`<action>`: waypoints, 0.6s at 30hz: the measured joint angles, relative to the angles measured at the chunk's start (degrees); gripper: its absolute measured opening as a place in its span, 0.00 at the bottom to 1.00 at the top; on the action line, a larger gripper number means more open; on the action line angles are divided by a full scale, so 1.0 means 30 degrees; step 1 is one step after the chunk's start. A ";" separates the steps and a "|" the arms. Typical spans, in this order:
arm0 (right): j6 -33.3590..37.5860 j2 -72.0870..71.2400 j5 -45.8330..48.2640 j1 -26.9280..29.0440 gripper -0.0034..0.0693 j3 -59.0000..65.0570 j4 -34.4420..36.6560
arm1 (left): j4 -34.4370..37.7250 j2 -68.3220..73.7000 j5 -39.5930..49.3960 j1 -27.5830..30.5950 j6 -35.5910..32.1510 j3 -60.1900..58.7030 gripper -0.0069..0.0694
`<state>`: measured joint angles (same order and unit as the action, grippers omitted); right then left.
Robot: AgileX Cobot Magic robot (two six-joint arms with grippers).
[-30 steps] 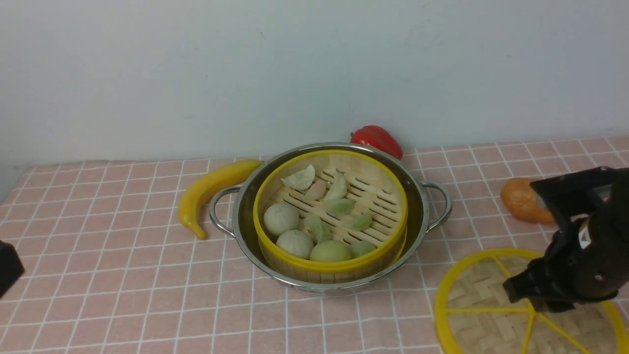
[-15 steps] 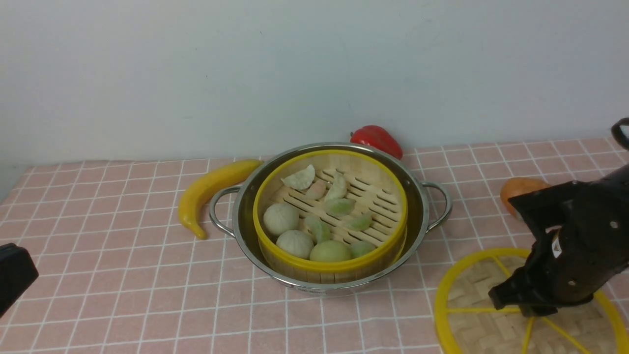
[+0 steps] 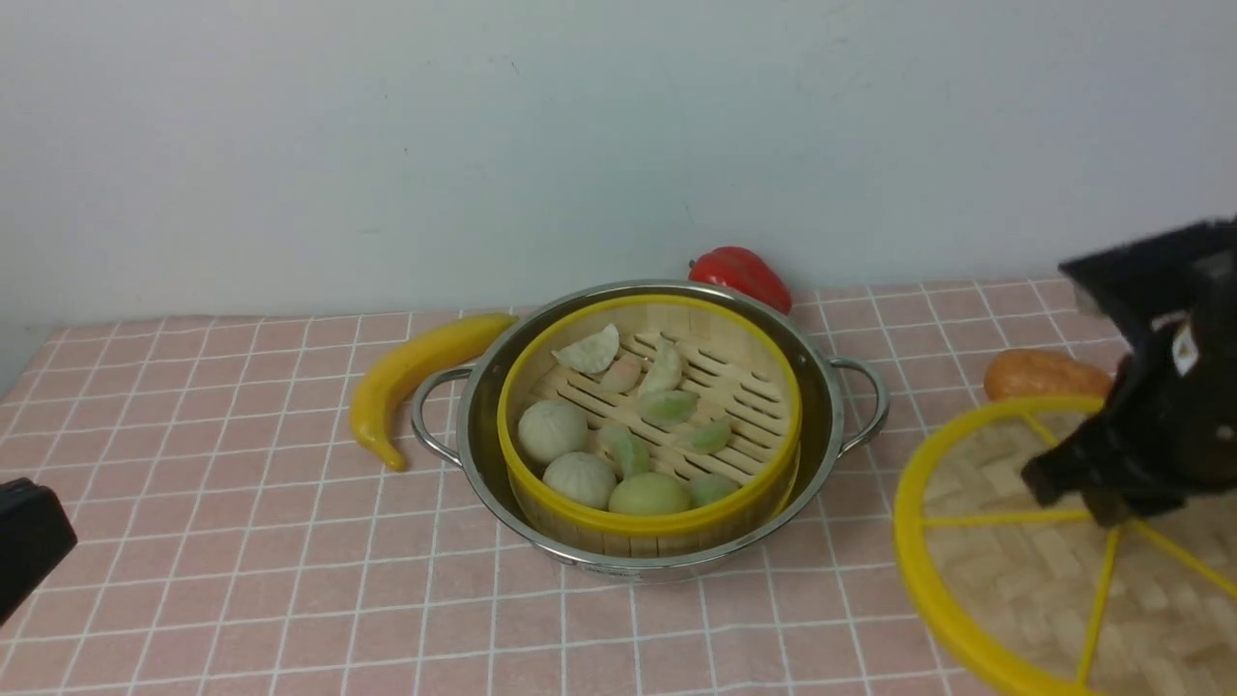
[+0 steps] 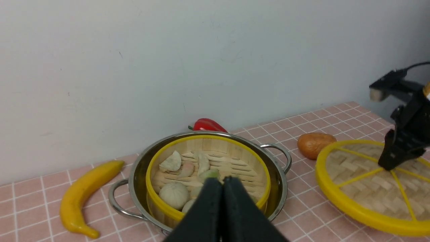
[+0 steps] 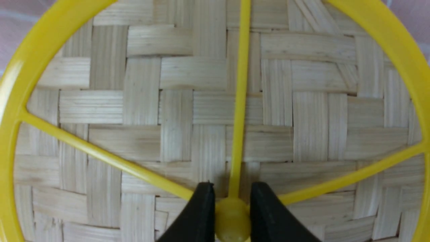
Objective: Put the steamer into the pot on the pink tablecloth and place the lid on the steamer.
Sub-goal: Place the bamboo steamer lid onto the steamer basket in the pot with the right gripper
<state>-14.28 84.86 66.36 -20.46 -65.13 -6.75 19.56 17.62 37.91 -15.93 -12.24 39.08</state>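
Note:
The steamer (image 3: pixel 725 377), a yellow-rimmed bamboo basket with buns and dumplings, sits inside the shiny pot (image 3: pixel 824 416) on the pink tablecloth (image 3: pixel 242 541). To the right, my right gripper (image 3: pixel 1102 503) is shut on the yellow hub (image 5: pixel 231 218) of the woven lid (image 3: pixel 1005 570). The lid hangs tilted above the cloth, apart from the pot. In the right wrist view both black fingers (image 5: pixel 201 208) press the hub's sides. My left gripper (image 4: pixel 221 181) is shut and empty, in front of the pot; only a black corner of that arm (image 3: pixel 24 541) shows at the front view's left edge.
A yellow banana (image 3: pixel 416 372) lies just left of the pot. A red pepper (image 3: pixel 744 274) sits behind the pot against the pale wall. An orange-brown fruit (image 3: pixel 1039 375) lies at the right, partly behind the raised lid.
My right gripper closed on the lid's hub and lifted it off the cloth, up and slightly right; the lid now tilts and looms larger. The left arm barely shifted.

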 joint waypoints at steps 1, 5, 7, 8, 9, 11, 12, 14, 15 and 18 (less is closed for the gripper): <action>0.0388 0.0109 0.0265 0.0000 0.25 -0.1033 0.0402 | 0.0000 0.0000 0.0018 0.0000 0.0000 0.0000 0.08; 0.1318 0.2783 0.1167 -0.0955 0.25 -0.6470 0.1514 | 0.0000 0.0000 0.0070 0.0000 0.0000 0.0000 0.08; 0.1380 0.4387 0.1318 -0.1575 0.25 -0.8542 0.1533 | -0.0026 0.0000 0.0070 0.0000 0.0000 0.0000 0.08; 0.1397 0.5247 0.1337 -0.1905 0.25 -0.9611 0.1513 | -0.0052 0.0000 0.0070 0.0000 0.0000 0.0000 0.08; 0.1397 0.5905 0.1361 -0.2151 0.25 -1.0410 0.1513 | -0.0071 0.0000 0.0070 0.0000 0.0000 0.0000 0.08; 0.1415 0.8421 0.1341 -0.3095 0.25 -1.3560 0.1357 | -0.0172 0.0000 0.0070 0.0000 -0.0015 0.0000 0.08; 0.1415 0.9524 0.1341 -0.3494 0.25 -1.4987 0.1342 | -0.0209 0.0000 0.0070 0.0000 -0.0015 0.0000 0.08; 0.1415 1.0777 0.1341 -0.3956 0.25 -1.6475 0.1342 | -0.0215 0.0000 0.0070 0.0000 -0.0015 0.0000 0.08; 0.1415 1.1425 0.1331 -0.4199 0.25 -1.7533 0.1342 | -0.0215 0.0000 0.0070 0.0000 -0.0021 0.0000 0.08; 0.1415 1.2778 0.1308 -0.4690 0.25 -1.9241 0.1360 | -0.0233 0.0000 0.0070 0.0000 -0.0071 0.0000 0.08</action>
<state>-10.03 123.20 70.28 -34.53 -122.86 -2.68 18.87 17.62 38.12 -15.93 -12.46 39.08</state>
